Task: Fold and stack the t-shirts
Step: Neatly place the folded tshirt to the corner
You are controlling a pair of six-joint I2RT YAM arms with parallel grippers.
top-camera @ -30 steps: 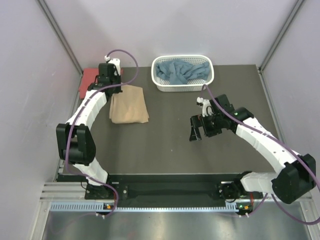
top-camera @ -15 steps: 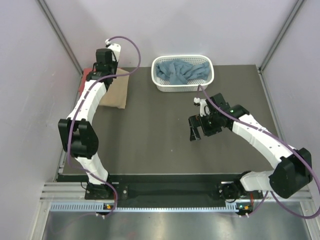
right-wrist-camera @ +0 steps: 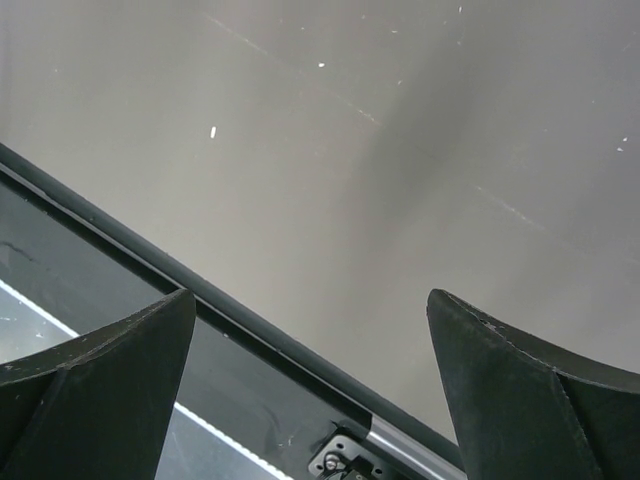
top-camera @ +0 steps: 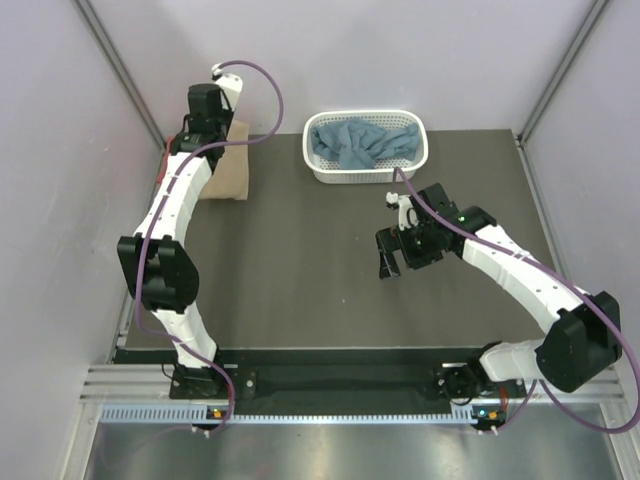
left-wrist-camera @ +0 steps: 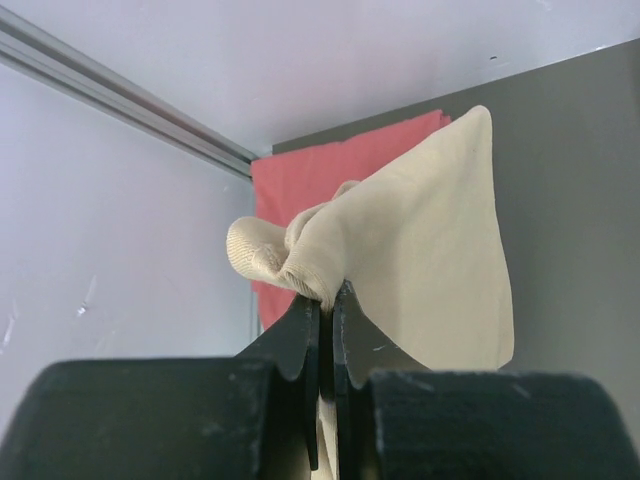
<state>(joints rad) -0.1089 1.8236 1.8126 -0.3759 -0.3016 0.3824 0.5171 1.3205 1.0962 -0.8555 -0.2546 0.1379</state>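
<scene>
My left gripper (top-camera: 207, 112) is at the back left corner, shut on a bunched edge of the tan t-shirt (top-camera: 232, 172). In the left wrist view the gripper (left-wrist-camera: 325, 297) pinches the tan t-shirt (left-wrist-camera: 420, 250), which hangs and drapes over the coral-red t-shirt (left-wrist-camera: 300, 185) lying flat by the wall. The dusty blue t-shirt (top-camera: 360, 143) lies crumpled in the white basket (top-camera: 366, 177). My right gripper (top-camera: 389, 262) is open and empty over the bare table, right of centre. In the right wrist view its fingers (right-wrist-camera: 95, 375) are spread wide.
The white basket stands at the back centre. Walls and metal frame posts close in the table at the left, back and right. The table's near edge and rail (right-wrist-camera: 260, 335) show in the right wrist view.
My left gripper has carried the tan t-shirt from the table's left middle back and left, over the coral-red t-shirt. My right arm has shifted only slightly.
</scene>
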